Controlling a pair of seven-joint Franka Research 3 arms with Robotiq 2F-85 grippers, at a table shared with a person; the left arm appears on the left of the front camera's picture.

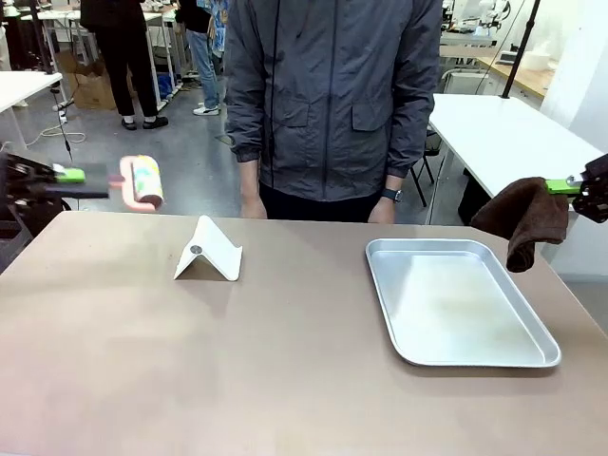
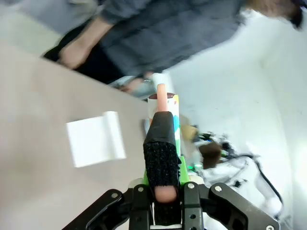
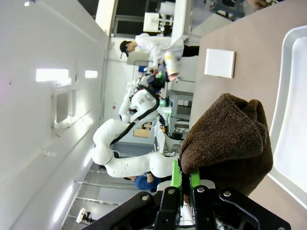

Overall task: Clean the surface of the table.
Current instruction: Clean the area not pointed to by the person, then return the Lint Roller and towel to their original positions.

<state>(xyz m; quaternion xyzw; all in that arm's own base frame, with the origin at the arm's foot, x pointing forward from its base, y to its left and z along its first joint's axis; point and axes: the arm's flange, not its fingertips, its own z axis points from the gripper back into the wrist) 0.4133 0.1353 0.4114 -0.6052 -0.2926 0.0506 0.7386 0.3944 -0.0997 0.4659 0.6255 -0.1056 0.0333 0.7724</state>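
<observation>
Cleaning judged not yet started: my left end effector [image 1: 68, 175] is clamped on a lint roller [image 1: 144, 180] and my right end effector [image 1: 562, 186] on a brown cloth [image 1: 524, 217], both raised clear of the brown bench [image 1: 285, 361] below.

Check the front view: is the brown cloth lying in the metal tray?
No, the brown cloth hangs from the right gripper, clear of the tray.

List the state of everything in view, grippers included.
left gripper, shut on lint roller
lint roller, held by its pink handle, clear of the table
right gripper, shut on brown cloth
brown cloth, bunched, hanging clear of the table
tray, flat on the table, right way up
white stand, upright on the table
</observation>
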